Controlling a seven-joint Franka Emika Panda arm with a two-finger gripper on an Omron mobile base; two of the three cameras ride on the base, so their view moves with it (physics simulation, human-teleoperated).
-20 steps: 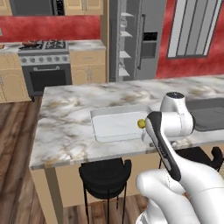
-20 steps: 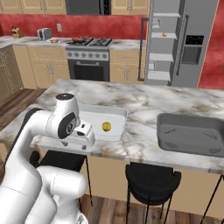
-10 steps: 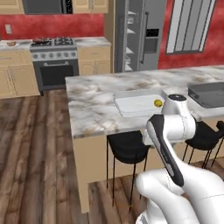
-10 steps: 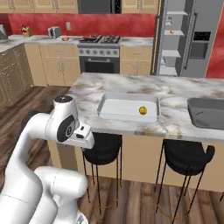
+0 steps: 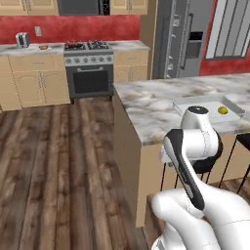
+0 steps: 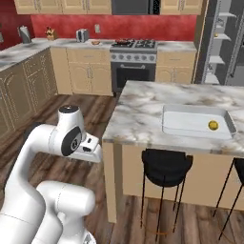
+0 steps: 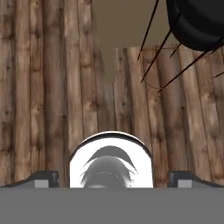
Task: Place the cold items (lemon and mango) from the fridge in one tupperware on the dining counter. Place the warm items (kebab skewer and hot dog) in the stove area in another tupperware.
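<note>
From the left base view, you are seeing the lemon (image 5: 223,110) already lying in the tupperware (image 5: 195,104) on the dining counter (image 5: 156,105); by that, the mango and both warm items are still waiting. From the right base view, the island is sitting further right than a second ago, so your base is driving away toward the stove (image 6: 135,45). In the hand view, the gripper (image 7: 112,178) is pointing at the wooden floor (image 7: 48,87), fingers spread wide and empty.

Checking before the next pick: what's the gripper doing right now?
Gripper: open, holding nothing; it points down at the wood floor.
</note>
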